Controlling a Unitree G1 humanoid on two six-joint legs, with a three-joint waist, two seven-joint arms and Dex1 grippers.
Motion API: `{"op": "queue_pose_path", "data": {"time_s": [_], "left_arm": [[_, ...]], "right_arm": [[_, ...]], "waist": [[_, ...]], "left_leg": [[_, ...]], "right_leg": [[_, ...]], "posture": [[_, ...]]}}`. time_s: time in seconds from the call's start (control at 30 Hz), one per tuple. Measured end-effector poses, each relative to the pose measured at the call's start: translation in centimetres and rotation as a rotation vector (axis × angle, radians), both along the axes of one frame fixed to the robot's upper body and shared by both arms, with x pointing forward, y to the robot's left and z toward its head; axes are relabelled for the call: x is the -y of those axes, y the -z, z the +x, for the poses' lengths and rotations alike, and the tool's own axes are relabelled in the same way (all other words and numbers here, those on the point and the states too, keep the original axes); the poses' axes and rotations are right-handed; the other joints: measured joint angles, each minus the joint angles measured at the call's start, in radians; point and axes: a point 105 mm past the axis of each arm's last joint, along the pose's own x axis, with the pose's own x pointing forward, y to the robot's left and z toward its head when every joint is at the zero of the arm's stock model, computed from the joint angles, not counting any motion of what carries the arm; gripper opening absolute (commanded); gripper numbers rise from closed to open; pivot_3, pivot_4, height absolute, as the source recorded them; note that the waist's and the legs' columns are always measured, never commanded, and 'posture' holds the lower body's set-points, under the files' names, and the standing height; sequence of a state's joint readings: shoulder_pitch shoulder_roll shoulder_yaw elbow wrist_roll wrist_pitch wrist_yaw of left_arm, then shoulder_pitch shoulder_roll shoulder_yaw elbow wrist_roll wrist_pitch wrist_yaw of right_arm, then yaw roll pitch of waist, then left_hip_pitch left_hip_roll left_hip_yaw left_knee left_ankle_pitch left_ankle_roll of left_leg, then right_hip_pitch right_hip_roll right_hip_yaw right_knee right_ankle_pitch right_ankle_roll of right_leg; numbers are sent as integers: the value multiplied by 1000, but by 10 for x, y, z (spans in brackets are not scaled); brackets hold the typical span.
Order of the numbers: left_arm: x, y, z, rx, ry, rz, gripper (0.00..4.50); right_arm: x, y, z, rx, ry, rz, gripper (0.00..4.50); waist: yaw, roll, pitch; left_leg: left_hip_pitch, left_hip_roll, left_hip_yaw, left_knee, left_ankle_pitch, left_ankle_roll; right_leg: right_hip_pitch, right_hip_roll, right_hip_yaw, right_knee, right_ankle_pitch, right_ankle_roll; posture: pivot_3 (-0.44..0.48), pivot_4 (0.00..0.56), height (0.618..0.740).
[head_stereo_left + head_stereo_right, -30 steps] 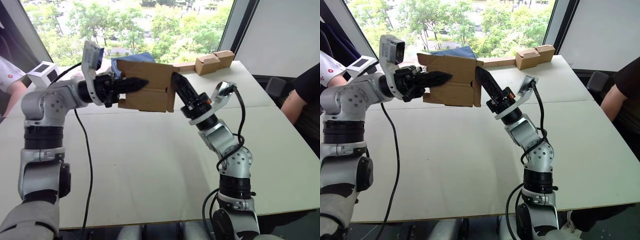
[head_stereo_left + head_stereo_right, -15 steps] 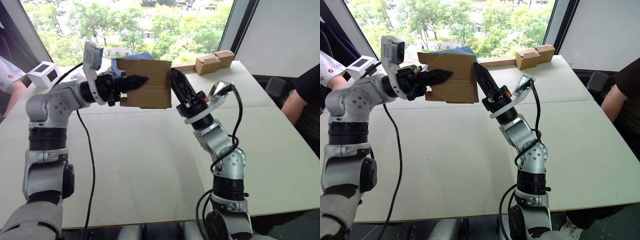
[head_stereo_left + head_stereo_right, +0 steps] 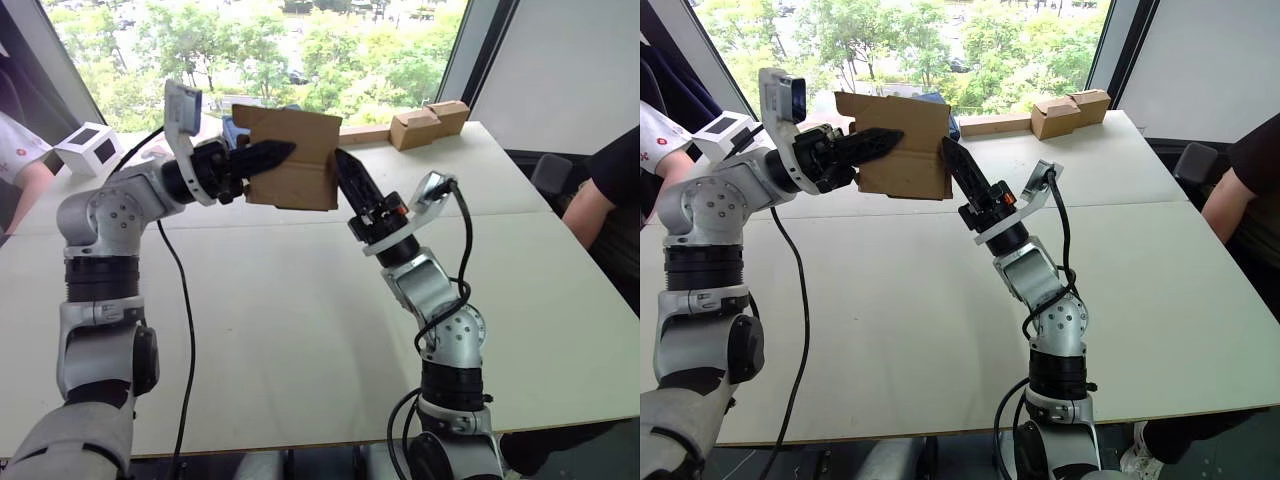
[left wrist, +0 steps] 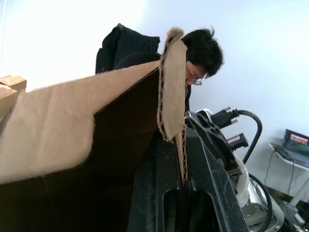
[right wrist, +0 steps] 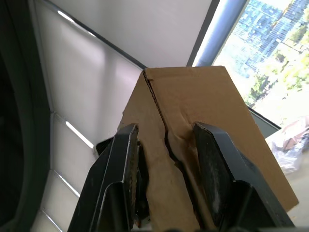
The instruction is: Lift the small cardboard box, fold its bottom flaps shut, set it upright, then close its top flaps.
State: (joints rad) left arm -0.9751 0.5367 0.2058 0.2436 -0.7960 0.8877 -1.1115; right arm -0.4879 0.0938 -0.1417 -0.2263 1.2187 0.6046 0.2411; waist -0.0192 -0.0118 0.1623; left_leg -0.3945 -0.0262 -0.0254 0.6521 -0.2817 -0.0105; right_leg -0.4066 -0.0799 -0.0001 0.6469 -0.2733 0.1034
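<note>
Table: I've got a big white table [image 3: 300, 330] right under me, bare from the near edge up to the arms, with a seam running across it about level with the grippers.

Room: people on both sides, a dark sleeve [image 3: 610, 185] on my right and a white sleeve [image 3: 22, 145] on my left. Windows with trees fill the back wall.

Far edge stuff: the paired tan boxes [image 3: 428, 122] sit at the far right corner, well apart from what I'm holding. The white cube box [image 3: 88, 148] is off at the far left.

Open room: lots of free table below and to the right of the box, nothing touching it from underneath.

Box: the small cardboard box [image 3: 290, 158] is up in the air above the far half of the table, tilted, between both grippers.

Left arm: elbow bent, forearm reaching toward the middle. The left gripper [image 3: 268, 155] is clamped on a box wall; in the wrist view the fingers [image 4: 157, 193] pinch cardboard edge-on.

Right arm: forearm angled up and inward. The right gripper [image 3: 958, 170] is spread a bit, fingers [image 5: 219, 179] lying on the flaps [image 5: 178, 121] either side of the seam.
</note>
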Motion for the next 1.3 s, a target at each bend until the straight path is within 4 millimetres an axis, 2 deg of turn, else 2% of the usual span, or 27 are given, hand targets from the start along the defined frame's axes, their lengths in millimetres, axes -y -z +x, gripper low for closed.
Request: {"op": "queue_pose_path", "data": {"time_s": [0.43,0.57,1.3], "left_arm": [[-2,0,2,-5,-11,-11,0],[-4,1,4,-6,-20,-17,0],[-6,-2,6,8,-47,-25,0]], "right_arm": [[3,7,-11,18,12,-73,1838],[-1,17,-15,9,5,-105,1838],[-18,14,-13,35,15,-146,1838]], "waist": [[0,0,0],[0,0,0],[0,0,0]], "left_leg": [[0,0,0,0,0,0],[0,0,0,0,0,0],[0,0,0,0,0,0]], "right_leg": [[0,0,0,0,0,0],[0,0,0,0,0,0],[0,0,0,0,0,0]], "posture": [[0,150,737],[0,150,737],[0,150,737]]}}
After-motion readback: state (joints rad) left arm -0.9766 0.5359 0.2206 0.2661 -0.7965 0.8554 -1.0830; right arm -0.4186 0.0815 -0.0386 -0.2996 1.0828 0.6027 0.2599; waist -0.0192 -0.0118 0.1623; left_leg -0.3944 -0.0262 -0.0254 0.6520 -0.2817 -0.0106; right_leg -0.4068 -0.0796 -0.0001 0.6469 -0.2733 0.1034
